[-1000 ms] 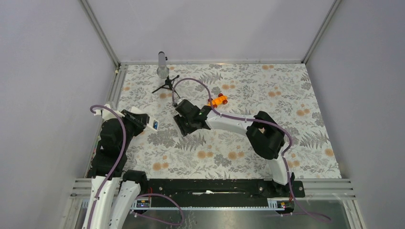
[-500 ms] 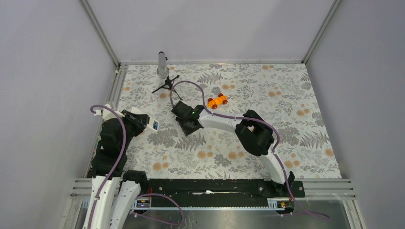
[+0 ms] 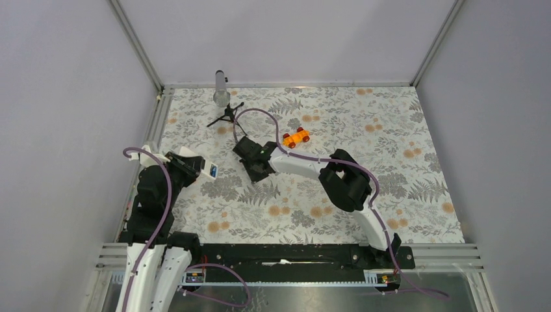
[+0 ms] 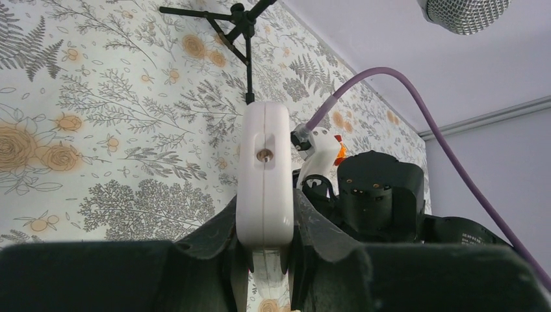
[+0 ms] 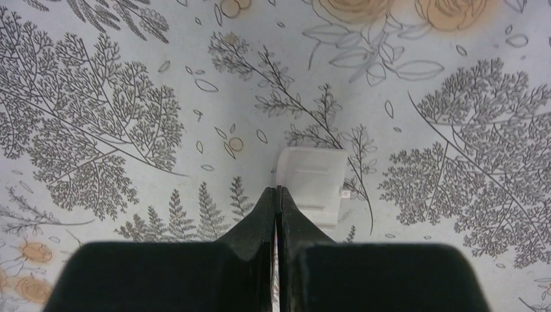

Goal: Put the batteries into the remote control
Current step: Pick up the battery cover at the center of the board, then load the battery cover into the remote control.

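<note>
Fern-and-blossom print covers the worktop (image 3: 390,130), walled on three sides by plain pale panels (image 3: 286,39). At your left, the left hand (image 4: 265,224) pinches the remote control (image 4: 263,175) around its middle and holds it edge-on to the wrist camera (a small round metal dot shows on its narrow white side). From above, the same remote sits at the tip of the left arm near the worktop's left edge, with a blue patch on its upturned face; whether that is a battery, you cannot tell. Toward the middle, the right hand (image 5: 277,192) points down at the print. Its fingers are pressed together, tips at the left edge of a small flat white cover piece (image 5: 315,182) lying on the worktop. An orange toy car (image 3: 295,137) stands just beyond the right arm. A microphone (image 3: 221,97) on a black tripod (image 3: 225,117) stands near the far left corner.
</note>
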